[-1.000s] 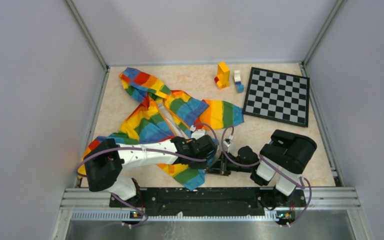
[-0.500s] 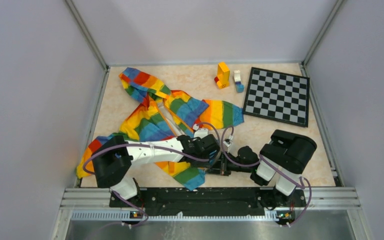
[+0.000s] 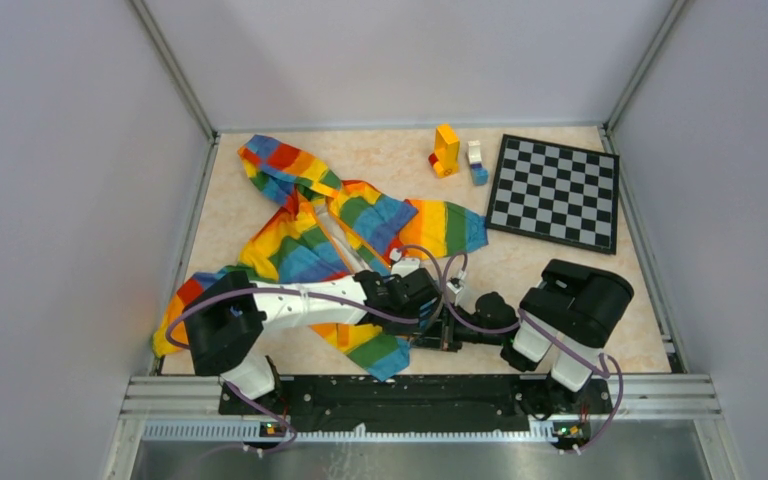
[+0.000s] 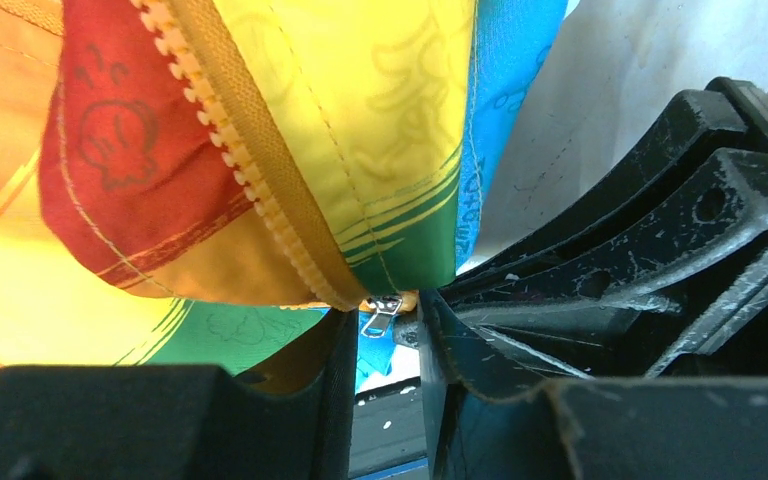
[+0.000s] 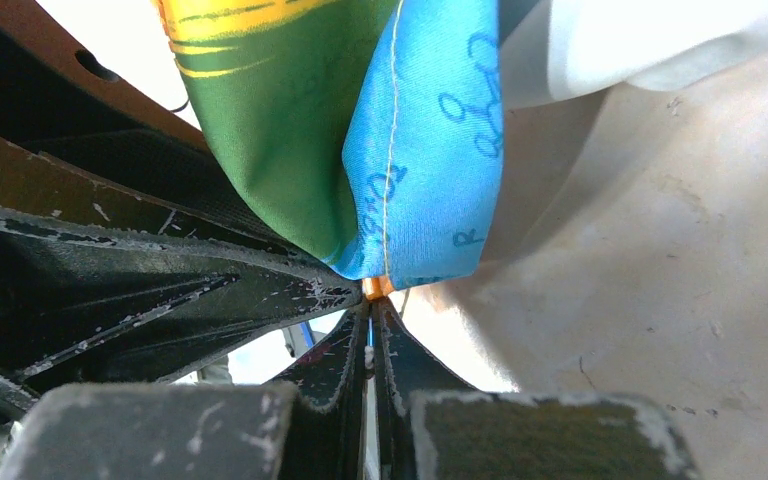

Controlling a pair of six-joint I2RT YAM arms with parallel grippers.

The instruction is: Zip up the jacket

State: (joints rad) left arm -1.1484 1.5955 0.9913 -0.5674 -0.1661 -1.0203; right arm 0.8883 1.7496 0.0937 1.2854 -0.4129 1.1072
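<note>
Jacket (image 3: 310,250) lies unzipped; right fingers (image 5: 380,322) clamp its 5 o'clock hem, left fingers (image 4: 425,322) stand part-open around the zipper pull (image 4: 381,318).

Jacket (image 3: 310,240): rainbow stripes in red, orange, yellow, green, blue; faint printed doodles on fabric. Zipper tape (image 4: 260,190) tan-orange, teeth pale cream, ending at left gripper (image 4: 384,330) jaws; silver pull (image 4: 380,318) between them. Green and blue panels just above right gripper (image 5: 372,305) jaws, orange fleck at tips. Both grippers black, scuffed whitish.
</note>
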